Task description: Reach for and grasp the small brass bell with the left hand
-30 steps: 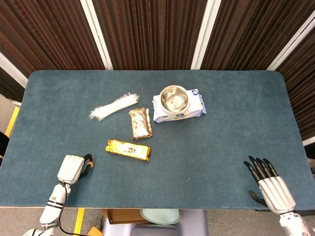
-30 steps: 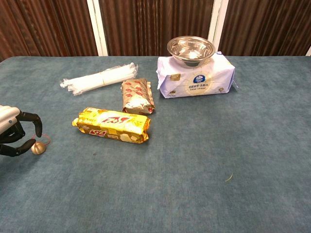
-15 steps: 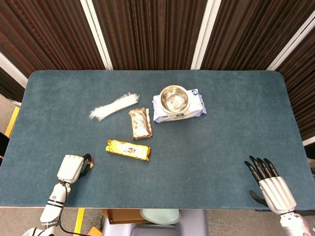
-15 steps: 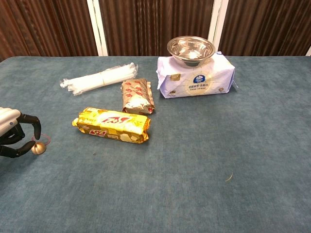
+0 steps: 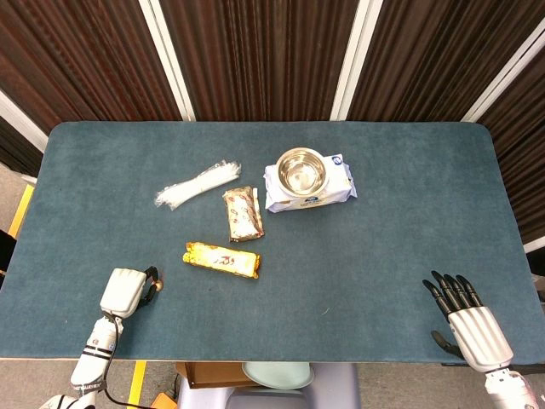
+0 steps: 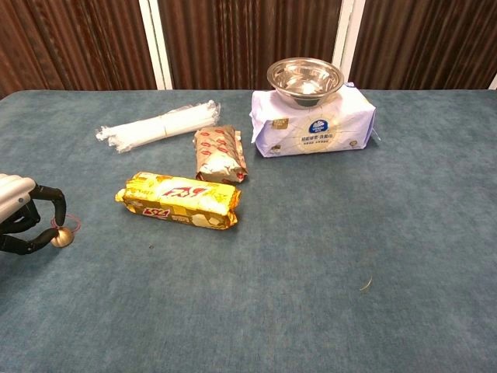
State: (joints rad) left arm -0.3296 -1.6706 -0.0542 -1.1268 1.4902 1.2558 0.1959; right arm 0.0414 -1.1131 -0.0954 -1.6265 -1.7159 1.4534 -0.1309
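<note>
The small brass bell (image 6: 62, 237) sits on the blue table near its front left corner, with a thin red loop on top. In the head view the bell (image 5: 158, 285) is a small speck beside my left hand (image 5: 124, 292). In the chest view my left hand (image 6: 23, 220) has its dark fingers curled around the bell, one fingertip on top of it and the thumb against its upper left side. My right hand (image 5: 465, 313) lies at the front right of the table with its fingers stretched out and apart, holding nothing.
A yellow biscuit pack (image 6: 178, 200) lies just right of the bell. Behind it are a brown snack pouch (image 6: 218, 154) and a clear plastic sleeve (image 6: 158, 124). A steel bowl (image 6: 304, 78) stands on a wipes pack (image 6: 314, 124) at the back.
The left hand's fingers have closed further in on the bell, and the upper fingertip has come down onto it. The bell shifted very slightly. The right hand has not moved.
</note>
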